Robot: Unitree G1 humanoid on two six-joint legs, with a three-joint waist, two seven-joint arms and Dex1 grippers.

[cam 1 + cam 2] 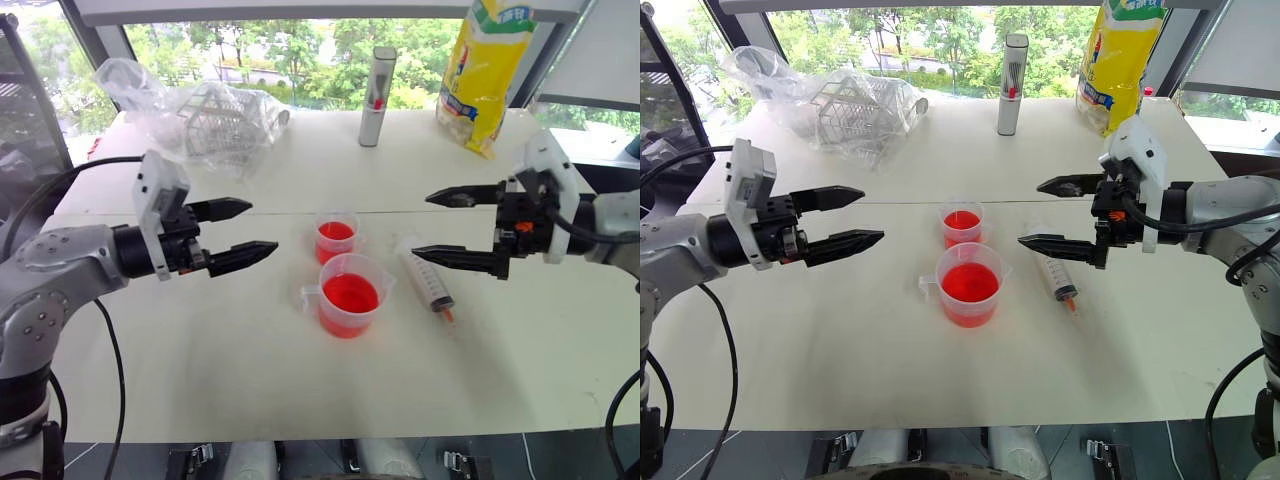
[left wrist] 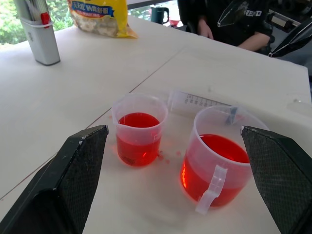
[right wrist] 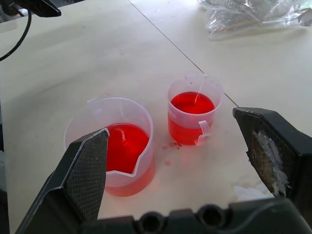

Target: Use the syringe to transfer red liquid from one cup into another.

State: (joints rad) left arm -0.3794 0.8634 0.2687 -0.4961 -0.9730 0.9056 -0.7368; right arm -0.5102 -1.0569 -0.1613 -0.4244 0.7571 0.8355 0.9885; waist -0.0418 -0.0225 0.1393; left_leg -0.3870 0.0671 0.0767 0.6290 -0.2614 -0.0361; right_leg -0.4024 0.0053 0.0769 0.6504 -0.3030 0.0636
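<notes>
Two clear cups holding red liquid (image 1: 350,293) stand mid-table. The larger cup (image 1: 350,296), with a side handle, is nearer the front edge, and the smaller cup (image 1: 336,236) stands just behind it. Right of the larger cup the clear syringe (image 1: 428,280) lies flat, its orange tip pointing toward the front. My left gripper (image 1: 263,228) hovers open and empty left of the cups. My right gripper (image 1: 420,225) hovers open and empty above the syringe's plunger end. The left wrist view has the smaller cup (image 2: 140,129), the larger cup (image 2: 222,161) and the syringe (image 2: 204,102) behind them.
At the back of the white table (image 1: 200,350) stand a grey upright tube (image 1: 377,96) and a yellow bag (image 1: 485,70). A crumpled clear bag around a white basket (image 1: 215,120) lies at the back left. A person in dark clothes (image 2: 229,22) sits beyond the table.
</notes>
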